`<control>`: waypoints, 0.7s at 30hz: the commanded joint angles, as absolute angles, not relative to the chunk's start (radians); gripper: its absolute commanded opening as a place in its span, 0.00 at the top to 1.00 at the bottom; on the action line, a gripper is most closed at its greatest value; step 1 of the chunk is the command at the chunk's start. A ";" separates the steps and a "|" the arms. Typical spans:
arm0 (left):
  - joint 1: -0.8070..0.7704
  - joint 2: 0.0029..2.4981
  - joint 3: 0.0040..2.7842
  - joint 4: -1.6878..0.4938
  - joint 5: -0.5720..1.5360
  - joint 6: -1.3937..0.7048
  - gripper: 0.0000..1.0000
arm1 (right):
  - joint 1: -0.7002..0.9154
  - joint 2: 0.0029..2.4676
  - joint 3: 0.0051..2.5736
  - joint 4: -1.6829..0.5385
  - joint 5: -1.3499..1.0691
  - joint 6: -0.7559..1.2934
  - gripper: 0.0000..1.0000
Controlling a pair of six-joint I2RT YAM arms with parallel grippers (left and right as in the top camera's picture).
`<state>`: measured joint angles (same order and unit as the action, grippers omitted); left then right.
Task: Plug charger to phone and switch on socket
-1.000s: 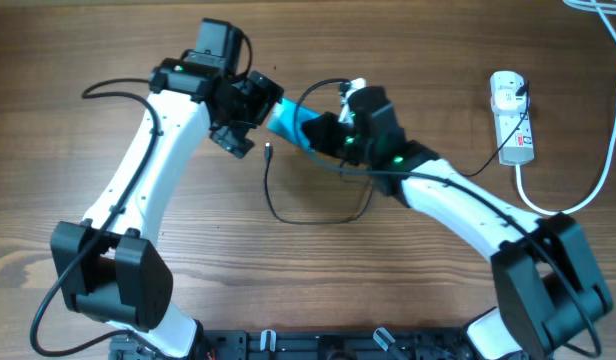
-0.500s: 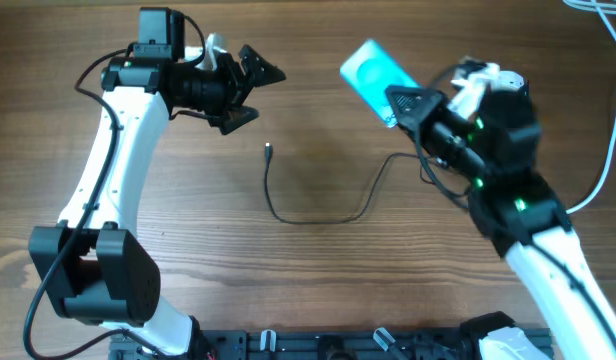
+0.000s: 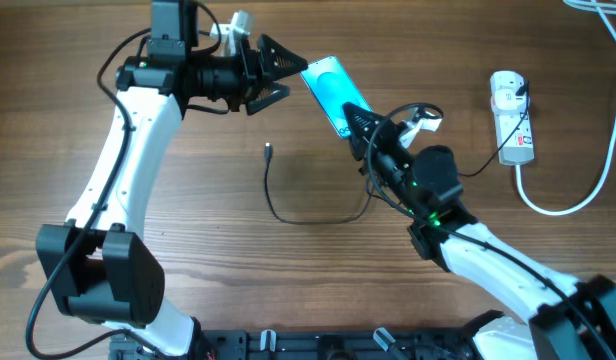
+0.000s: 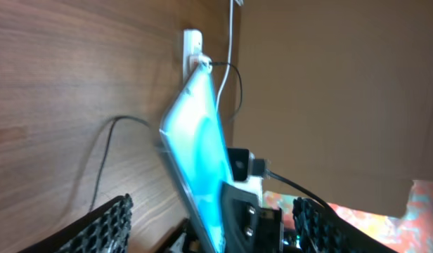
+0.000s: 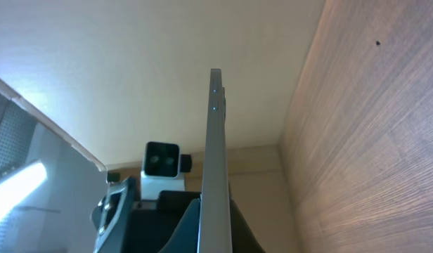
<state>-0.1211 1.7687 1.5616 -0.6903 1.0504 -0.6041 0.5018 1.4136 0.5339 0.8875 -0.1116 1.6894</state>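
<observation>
The right fingers [image 3: 362, 124] grip the lower end of the phone [image 3: 329, 86], which is tilted above the table [image 3: 188, 290]. The left fingers [image 3: 292, 62] are spread wide just beside its top. The charger [image 3: 313, 222] lies on the table, and the socket [image 3: 512, 118] is well apart to the right.

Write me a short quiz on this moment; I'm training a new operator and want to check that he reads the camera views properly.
1. Multiple choice: which arm holds the phone? A) left B) right C) neither
2. True or false: the charger is already plugged into the phone.
3. Fill in: the jaws of the left gripper stand ___.

Key
1. B: the right gripper is clamped on the phone's lower end.
2. False: the connector tip lies on the table, apart from the phone.
3. open
</observation>
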 commanded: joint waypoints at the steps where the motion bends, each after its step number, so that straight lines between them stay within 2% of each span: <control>1: -0.139 1.750 1.569 -0.682 1.093 -0.568 0.23 | 0.525 1.428 0.612 0.911 -0.105 1.728 0.96; 3: -0.140 1.750 1.569 -0.669 1.096 -0.569 0.29 | 0.530 1.430 0.641 0.894 -0.099 1.729 0.96; 7: -0.141 1.750 1.569 -0.660 1.096 -0.585 0.30 | 0.532 1.431 0.698 0.823 -0.102 1.729 0.96; 11: -0.153 1.750 1.569 -0.618 1.088 -0.630 0.39 | 0.564 1.431 0.717 0.805 -0.075 1.747 0.96; 17: -0.179 1.750 1.569 -0.589 1.050 -0.697 0.47 | 0.598 1.444 0.717 0.750 -0.052 1.809 0.96; 21: -0.187 1.750 1.569 -0.590 1.051 -0.717 0.59 | 0.598 1.444 0.718 0.751 -0.052 1.810 0.96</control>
<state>-0.1715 1.7687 1.5616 -0.5980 1.0370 -0.6937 0.5865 1.4364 0.6910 0.7471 -0.0605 1.8004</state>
